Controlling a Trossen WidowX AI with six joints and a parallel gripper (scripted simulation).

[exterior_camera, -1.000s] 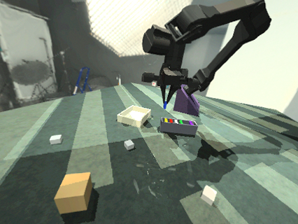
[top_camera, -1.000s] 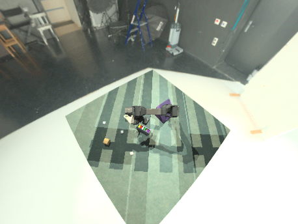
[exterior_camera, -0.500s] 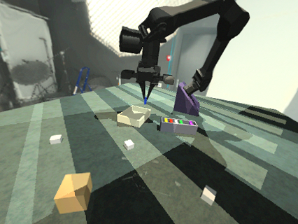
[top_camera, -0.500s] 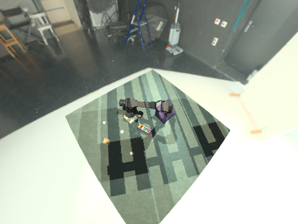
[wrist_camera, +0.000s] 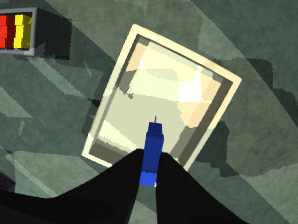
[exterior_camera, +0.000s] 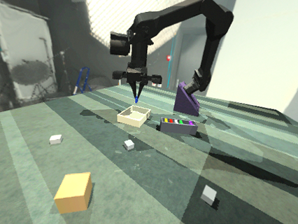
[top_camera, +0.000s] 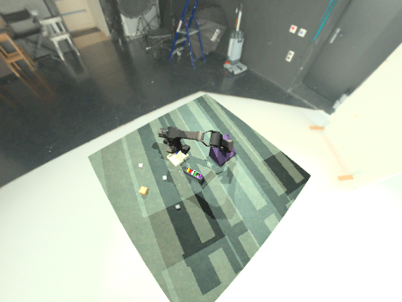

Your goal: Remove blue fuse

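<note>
Across the exterior view, a tan block [exterior_camera: 73, 192] and three small white cubes [exterior_camera: 56, 138] lie scattered on the striped mat [exterior_camera: 33, 162], well apart from the work. Toward the middle, the gripper [exterior_camera: 137, 98] hangs above the cream tray [exterior_camera: 134, 116], its fingers clamped on the blue fuse [exterior_camera: 136, 99], which points down at the tray without touching it. The wrist view places the fuse over the tray floor but close to the near wall rather than the centre. To the right, just beside the tray, sits the grey fuse block [exterior_camera: 178, 126] with its remaining coloured fuses [exterior_camera: 179, 121], and beyond it the arm's purple base [exterior_camera: 185, 101]. The likely trouble lies in the release: let go from this height, the slim fuse could bounce or tip over the low near wall onto the mat. Any drift rightward during descent would bring the arm toward the block, which must not be touched.
</note>
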